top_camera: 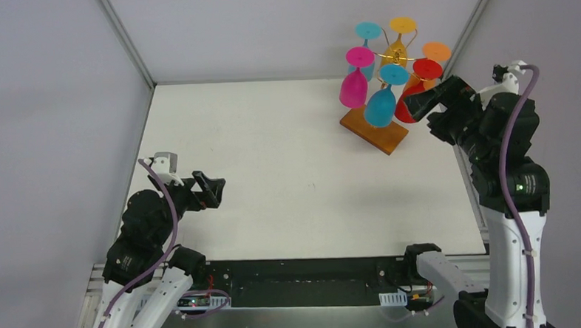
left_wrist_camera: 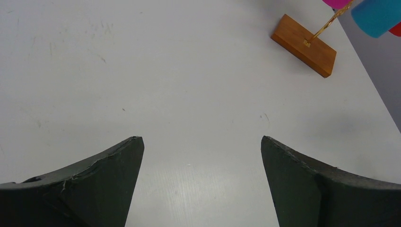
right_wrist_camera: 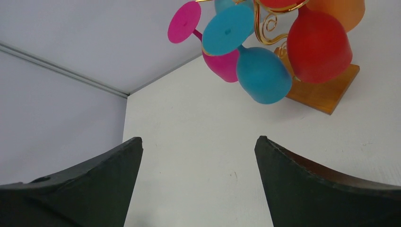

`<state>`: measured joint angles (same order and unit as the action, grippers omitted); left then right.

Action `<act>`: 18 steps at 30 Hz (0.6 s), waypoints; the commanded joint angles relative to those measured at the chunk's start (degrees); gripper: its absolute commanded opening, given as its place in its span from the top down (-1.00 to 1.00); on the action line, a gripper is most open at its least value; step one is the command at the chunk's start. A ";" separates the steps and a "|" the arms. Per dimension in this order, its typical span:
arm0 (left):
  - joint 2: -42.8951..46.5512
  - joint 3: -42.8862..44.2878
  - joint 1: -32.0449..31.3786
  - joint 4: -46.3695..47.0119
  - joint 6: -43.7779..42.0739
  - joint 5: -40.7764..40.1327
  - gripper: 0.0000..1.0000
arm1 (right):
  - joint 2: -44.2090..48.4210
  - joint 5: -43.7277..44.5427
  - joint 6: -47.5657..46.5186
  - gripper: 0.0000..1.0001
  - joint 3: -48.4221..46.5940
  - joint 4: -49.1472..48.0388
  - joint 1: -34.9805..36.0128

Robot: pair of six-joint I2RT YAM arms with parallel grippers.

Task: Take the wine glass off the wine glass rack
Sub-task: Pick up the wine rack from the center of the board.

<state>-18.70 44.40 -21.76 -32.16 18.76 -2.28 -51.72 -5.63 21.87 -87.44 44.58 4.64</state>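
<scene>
The wine glass rack (top_camera: 397, 54), gold wire on a brown wooden base (top_camera: 374, 129), stands at the table's far right. Several coloured glasses hang upside down from it: a blue one (top_camera: 380, 105), a magenta one (top_camera: 353, 87), a red one (top_camera: 406, 107), orange ones behind. My right gripper (top_camera: 412, 107) is open and empty, close to the right of the red glass (right_wrist_camera: 318, 45); the blue glass (right_wrist_camera: 262, 73) hangs left of it in the right wrist view. My left gripper (top_camera: 213, 190) is open and empty at the near left; its view shows the rack's base (left_wrist_camera: 305, 45) far off.
White walls with metal corner posts close in the table's back and sides. A black rail (top_camera: 299, 271) runs along the near edge between the arm bases.
</scene>
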 commanded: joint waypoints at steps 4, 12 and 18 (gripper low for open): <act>0.51 -0.40 -0.16 0.00 -0.83 -2.15 -0.98 | -7.25 7.63 2.10 -0.78 -6.63 -3.25 0.19; 0.37 -0.29 -0.15 -0.60 -0.59 -2.26 -0.98 | -16.71 9.72 3.52 -0.52 -15.56 -4.85 0.19; -0.32 -0.19 -0.15 -0.71 -0.65 -1.75 -0.98 | -24.19 9.67 2.48 -0.35 -22.13 -4.51 0.19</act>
<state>-18.50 44.12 -21.76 -33.39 18.70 -3.66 -72.23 3.05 24.67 -104.66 41.95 4.64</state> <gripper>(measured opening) 0.990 0.691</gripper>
